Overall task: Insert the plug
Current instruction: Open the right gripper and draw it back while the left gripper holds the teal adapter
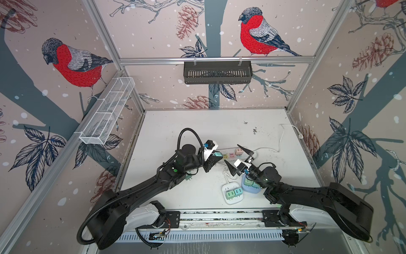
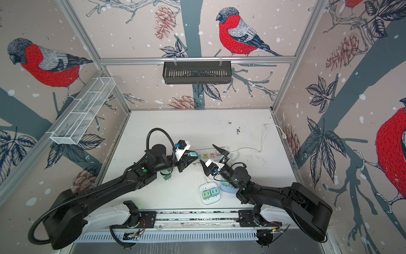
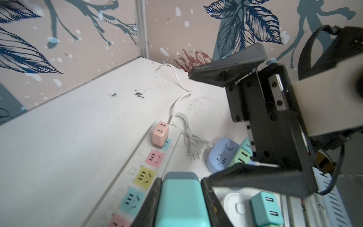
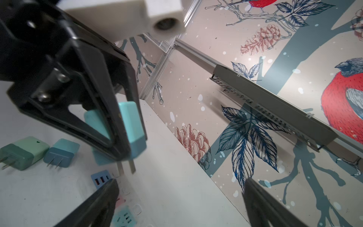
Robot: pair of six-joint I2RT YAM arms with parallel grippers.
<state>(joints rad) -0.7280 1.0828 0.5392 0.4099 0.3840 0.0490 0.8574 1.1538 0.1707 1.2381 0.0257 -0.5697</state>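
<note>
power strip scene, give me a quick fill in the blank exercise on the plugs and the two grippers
1. The left gripper is shut on a ____ charger plug.
2. The right gripper has its jaws ____ and holds nothing.
3. The USB charger seated in the power strip is ____ in colour.
4. The held plug's prongs hang ____ the strip, not in a socket.

Missing words: teal; open; pink; above

Bare table (image 1: pixel 197 127) beyond the power strip (image 1: pixel 228 154); near-side clutter: coiled cord (image 3: pixel 188 133), white socket block (image 1: pixel 226 189), blue socket block (image 1: pixel 250 190).
</note>
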